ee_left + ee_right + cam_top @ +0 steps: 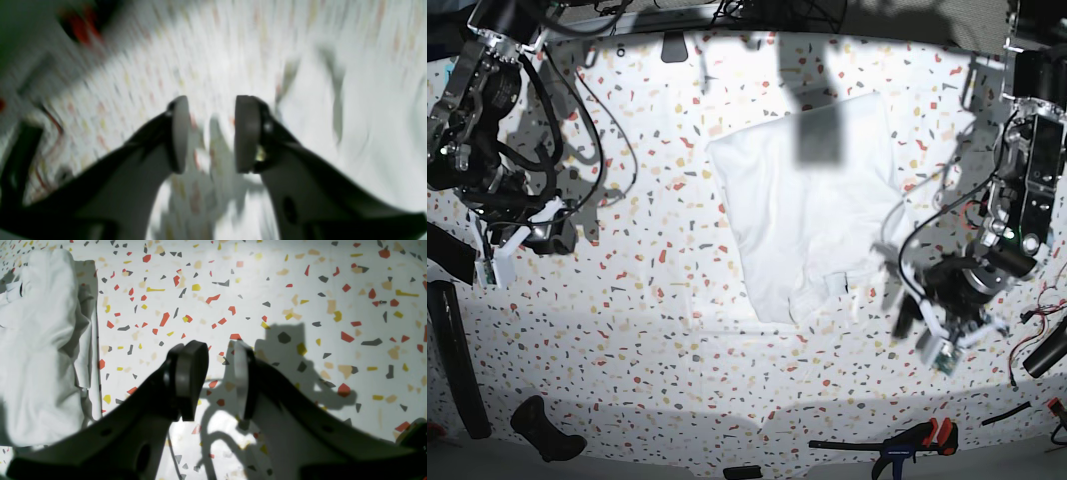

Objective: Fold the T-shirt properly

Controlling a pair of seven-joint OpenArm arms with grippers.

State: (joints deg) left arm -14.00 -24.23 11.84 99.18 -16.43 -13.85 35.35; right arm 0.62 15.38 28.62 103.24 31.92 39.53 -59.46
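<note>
T-shirt point(807, 210) lying partly folded mid-counter point(647, 330). Left gripper point(210, 133) parted, empty, just off its near edge; right gripper point(217, 380) parted, empty, well apart. Between folds, probably; next, swinging the left gripper clear.

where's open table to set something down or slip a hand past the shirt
Widest bare patch: the speckled table between the right gripper and the T-shirt, running on below the shirt's lower edge. Crowded: the shirt's other side, where the left gripper hangs by its hem, and the front edge with the clamp.
</note>
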